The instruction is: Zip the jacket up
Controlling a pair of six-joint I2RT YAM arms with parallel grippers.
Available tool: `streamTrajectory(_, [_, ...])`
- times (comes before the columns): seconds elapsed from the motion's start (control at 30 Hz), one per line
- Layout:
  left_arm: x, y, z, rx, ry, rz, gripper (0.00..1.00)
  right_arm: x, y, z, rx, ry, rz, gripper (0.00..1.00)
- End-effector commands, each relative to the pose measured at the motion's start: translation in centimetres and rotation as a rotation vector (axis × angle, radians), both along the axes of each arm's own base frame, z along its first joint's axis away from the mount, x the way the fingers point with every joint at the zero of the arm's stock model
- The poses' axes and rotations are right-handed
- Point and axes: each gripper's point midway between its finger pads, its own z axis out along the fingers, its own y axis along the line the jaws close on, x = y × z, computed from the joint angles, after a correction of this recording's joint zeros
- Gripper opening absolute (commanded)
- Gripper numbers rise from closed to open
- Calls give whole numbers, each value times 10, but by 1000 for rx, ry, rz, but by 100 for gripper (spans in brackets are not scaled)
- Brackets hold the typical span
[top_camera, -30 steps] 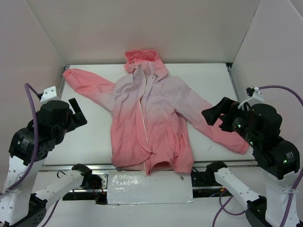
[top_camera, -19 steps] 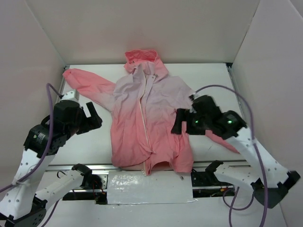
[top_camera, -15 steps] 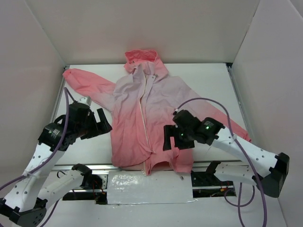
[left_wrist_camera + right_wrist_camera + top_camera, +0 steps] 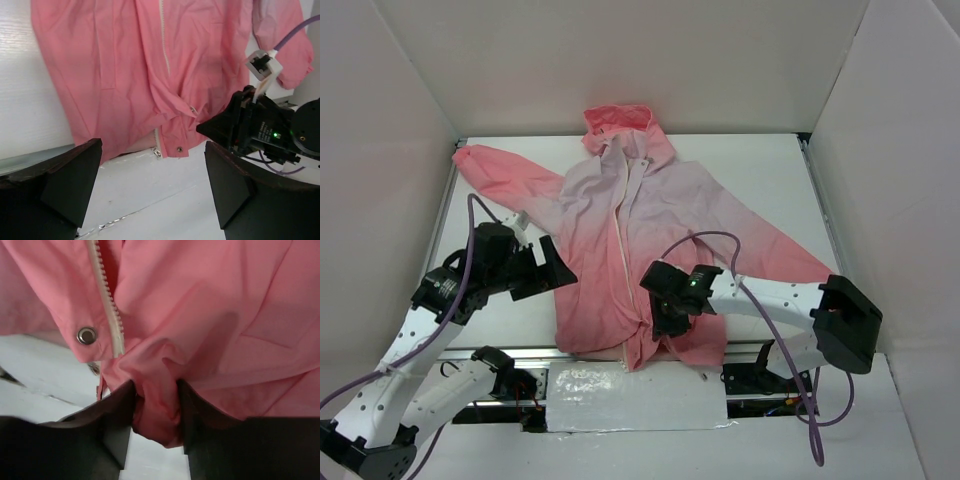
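Note:
The jacket [image 4: 610, 230] lies flat on the white table, hood at the far side, its white zipper [image 4: 625, 240] running down the front. My right gripper [image 4: 657, 318] sits on the bottom hem just right of the zipper. In the right wrist view it [image 4: 156, 392] is shut on a bunched fold of pink fabric [image 4: 157, 415], beside the zipper [image 4: 107, 305] and a metal snap [image 4: 86, 335]. My left gripper [image 4: 560, 272] hangs open just left of the jacket's lower left edge. In the left wrist view it [image 4: 150, 182] holds nothing, with the zipper pull [image 4: 158, 150] ahead.
A crinkled clear sheet [image 4: 635, 395] lies in front of the table's near rail [image 4: 520, 355]. White walls close in the table on three sides. Purple cables [image 4: 720, 240] loop over the jacket's right side and along the left arm.
Both arms swung in from the sides toward the jacket. The right gripper dropped onto the bottom hem and closed on a fold of fabric. The left gripper stayed open.

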Motion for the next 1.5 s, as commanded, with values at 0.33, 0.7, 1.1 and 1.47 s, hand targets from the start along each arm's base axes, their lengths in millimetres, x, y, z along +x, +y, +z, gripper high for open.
streamTrajectory(0.33, [12, -55, 10, -177, -16, -146, 95, 80, -56, 63, -64, -339, -265, 0])
streamTrajectory(0.7, [17, -118, -13, -132, 26, -220, 95, 140, -111, 143, 48, -626, -443, 0])
streamTrajectory(1.1, [8, -158, -59, -79, 110, -217, 92, 86, -83, 54, 211, -382, -344, 4])
streamTrajectory(1.47, [-16, -225, -66, -161, 163, -322, 90, 99, -104, 63, 171, -416, -554, 0])
